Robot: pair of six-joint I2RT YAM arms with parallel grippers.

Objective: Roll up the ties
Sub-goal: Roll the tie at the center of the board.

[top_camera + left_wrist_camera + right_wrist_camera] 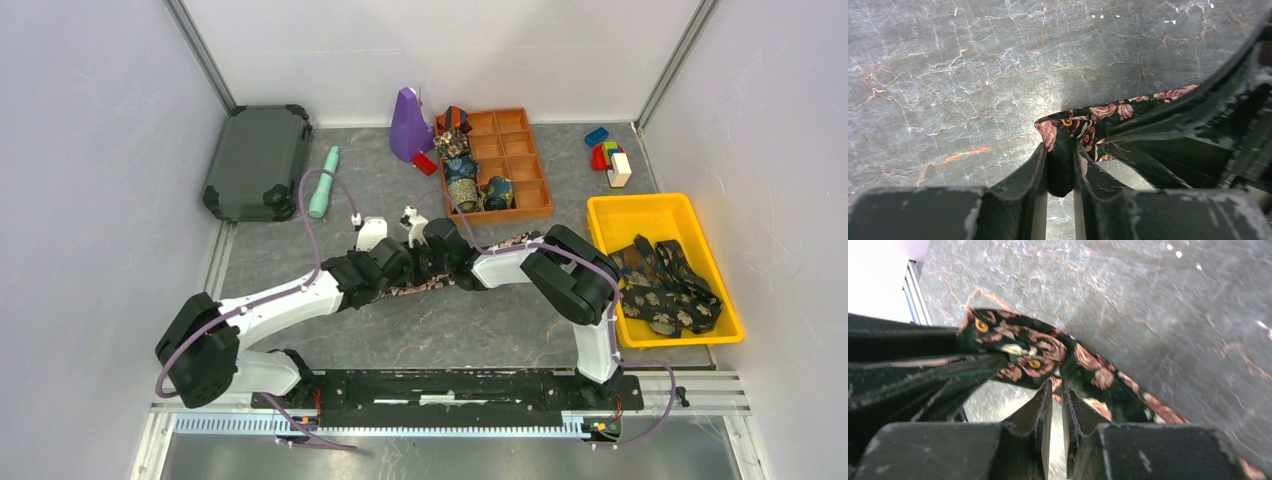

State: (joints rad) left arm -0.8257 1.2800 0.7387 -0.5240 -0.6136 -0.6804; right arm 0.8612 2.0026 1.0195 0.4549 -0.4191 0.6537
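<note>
Dark case [257,160] in the table's [480,330] far left corner, teal tube [324,182] beside it; wooden tray [548,196], toy blocks [610,160] along the far edge; yellow bin [640,205] right.

We stretch our left arm [290,300] low toward the middle and bend our right arm [575,285] sharply at the elbow to reach leftward, so the two wrists meet tip to tip, the left claw [1060,150] pinched narrow on the tie [1098,117] and the right claw shut and empty.

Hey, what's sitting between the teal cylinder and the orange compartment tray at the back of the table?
A purple cone-shaped object, with a small red block at its foot by the tray; seen in the top external view.
</note>
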